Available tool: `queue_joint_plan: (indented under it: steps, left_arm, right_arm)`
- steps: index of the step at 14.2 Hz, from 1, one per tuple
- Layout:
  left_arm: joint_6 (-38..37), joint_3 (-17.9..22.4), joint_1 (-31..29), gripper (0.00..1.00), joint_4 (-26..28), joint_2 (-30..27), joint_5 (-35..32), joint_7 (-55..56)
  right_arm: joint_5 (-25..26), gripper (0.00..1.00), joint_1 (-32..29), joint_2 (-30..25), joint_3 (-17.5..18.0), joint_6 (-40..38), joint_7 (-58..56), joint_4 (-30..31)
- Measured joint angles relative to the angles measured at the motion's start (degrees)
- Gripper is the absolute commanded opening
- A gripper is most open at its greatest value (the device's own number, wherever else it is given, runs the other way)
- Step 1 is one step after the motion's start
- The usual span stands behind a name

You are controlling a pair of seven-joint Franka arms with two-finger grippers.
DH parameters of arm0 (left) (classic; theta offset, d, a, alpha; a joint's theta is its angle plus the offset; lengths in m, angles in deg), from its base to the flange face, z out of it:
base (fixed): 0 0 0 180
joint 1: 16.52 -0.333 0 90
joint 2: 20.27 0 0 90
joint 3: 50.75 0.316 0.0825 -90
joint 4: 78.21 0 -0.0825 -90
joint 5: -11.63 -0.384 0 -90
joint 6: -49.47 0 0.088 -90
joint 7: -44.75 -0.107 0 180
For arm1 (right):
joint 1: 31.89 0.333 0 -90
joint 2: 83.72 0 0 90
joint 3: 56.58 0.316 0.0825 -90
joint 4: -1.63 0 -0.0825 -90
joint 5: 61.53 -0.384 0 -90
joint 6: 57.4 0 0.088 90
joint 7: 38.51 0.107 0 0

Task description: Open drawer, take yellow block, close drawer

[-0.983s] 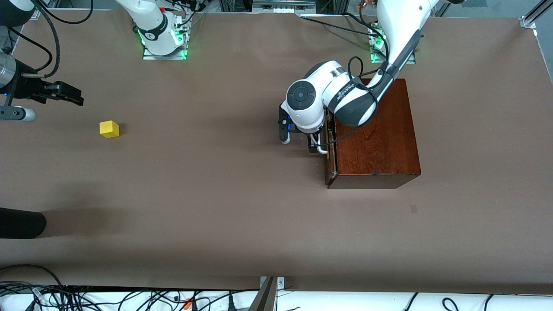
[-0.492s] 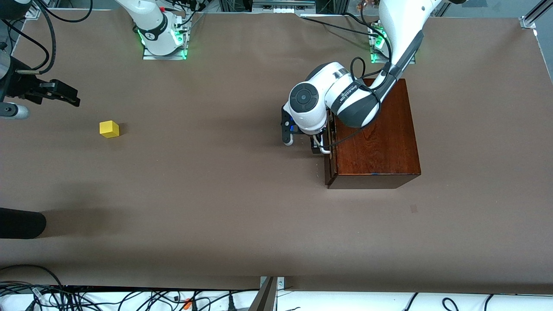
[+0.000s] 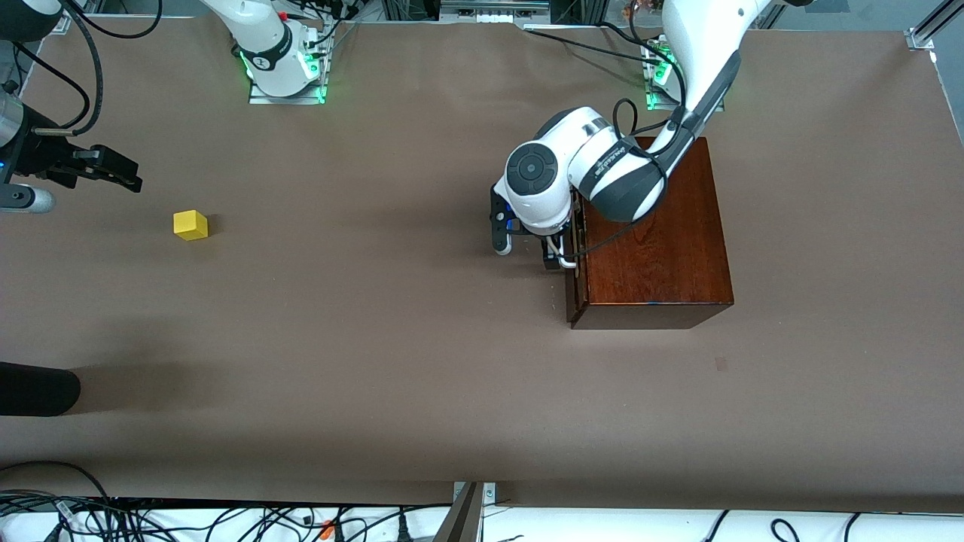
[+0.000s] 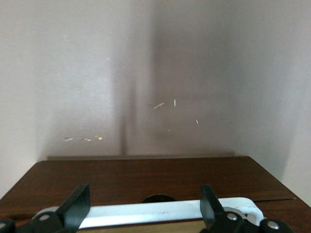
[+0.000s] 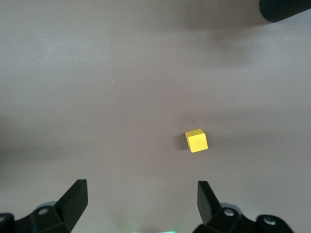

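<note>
Left gripper [image 3: 553, 254] is low at the front of the box [image 3: 654, 233], at the drawer [image 3: 575, 256] handle [image 4: 160, 212]. In the left wrist view its fingers [image 4: 77, 204] stand spread wide, one at each end of the white bar — not clamped on it. The drawer front sits flush or nearly flush with the box; no tray interior shows.

Block [image 3: 190, 224] lies on the bare table [image 3: 376, 339] toward the right arm's end, well apart from the box, resting flat and free of any contact.

Right gripper [image 3: 113, 169] hangs in the air over the table near that end, close to the block but not directly above it. In the right wrist view its fingers [image 5: 73, 199] are parted and empty, with the block [image 5: 196, 140] on the mat below — nothing between them.
</note>
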Motion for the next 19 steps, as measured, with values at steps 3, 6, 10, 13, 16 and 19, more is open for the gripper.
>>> queue_joint_plan:
  steps: [3, 6, 10, 13, 16, 19]
  left_arm:
    - [-0.39, -2.48, 0.03, 1.0, -2.22, -1.66, 2.76, 7.01]
    - [-5.12, -2.57, -2.13, 1.0, -3.87, -6.3, 9.12, 12.3]
    - [-14.59, -2.43, -12.01, 1.0, -4.14, -14.44, 11.4, 19.59]
    - [-18.54, -2.29, -18.77, 1.0, -4.15, -18.4, 11.44, 22.4]
    - [-20.04, -1.96, -22.46, 1.0, -4.4, -19.88, 11.44, 23.5]
    - [-20.52, 4.8, -21.47, 1.0, -4.82, -21.53, 11.47, 24.03]
  right_arm:
    - [0.0, 1.0, 0.0, -0.22, 0.0, -0.85, 0.0, 0.0]
    - [0.0, 1.0, 0.02, -0.29, 0.02, -1.08, 0.0, 0.0]
    - [0.0, 1.0, 0.03, -0.29, -0.03, -1.09, 0.0, 0.0]
    - [0.0, 1.0, 0.03, -0.29, -0.07, -1.09, -0.01, 0.0]
    - [0.0, 1.0, 0.03, -0.36, -0.13, -1.09, -0.01, -0.01]
    - [-0.43, 1.0, 0.03, -0.41, -0.5, -0.97, 0.01, -0.01]
